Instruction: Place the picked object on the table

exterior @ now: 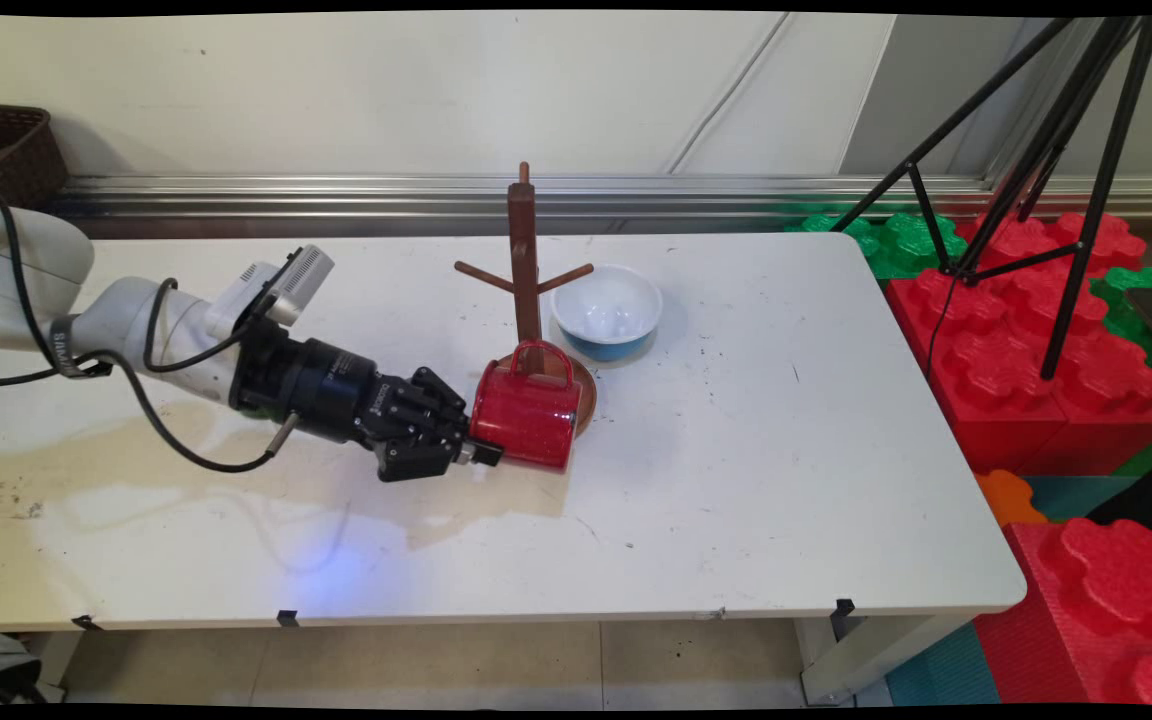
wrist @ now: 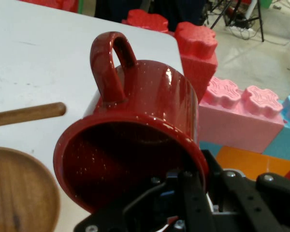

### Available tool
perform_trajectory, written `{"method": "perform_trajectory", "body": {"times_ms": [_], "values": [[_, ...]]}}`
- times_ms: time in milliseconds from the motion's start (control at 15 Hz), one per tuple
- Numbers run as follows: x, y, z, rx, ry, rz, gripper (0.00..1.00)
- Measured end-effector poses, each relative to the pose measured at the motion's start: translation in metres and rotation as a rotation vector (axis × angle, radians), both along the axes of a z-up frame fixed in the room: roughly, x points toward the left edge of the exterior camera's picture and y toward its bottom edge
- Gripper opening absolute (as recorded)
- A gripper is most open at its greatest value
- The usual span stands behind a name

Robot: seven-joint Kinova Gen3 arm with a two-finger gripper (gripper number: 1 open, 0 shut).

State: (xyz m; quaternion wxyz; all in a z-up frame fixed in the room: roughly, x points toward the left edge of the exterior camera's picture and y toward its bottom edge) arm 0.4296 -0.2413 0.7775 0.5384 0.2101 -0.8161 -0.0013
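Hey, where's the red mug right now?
In the main view the red mug is mid-table on its side, gripped at the rim by the gripper, in front of the wooden rack's base, with the bowl behind.

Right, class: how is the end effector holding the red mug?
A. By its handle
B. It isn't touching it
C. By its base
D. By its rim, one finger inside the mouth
D: the end effector clamps the red mug's rim, mug tipped sideways, handle free and pointing up.

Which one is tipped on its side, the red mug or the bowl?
The red mug. The gripper grips its rim, mouth facing the hand. The bowl stands upright behind the wooden mug stand.
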Motion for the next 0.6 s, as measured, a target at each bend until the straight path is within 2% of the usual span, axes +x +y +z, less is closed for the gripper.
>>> {"method": "perform_trajectory", "body": {"times_ms": [600], "values": [[0.005, 0.022, 0.014, 0.035, 0.01, -0.052, 0.0]]}}
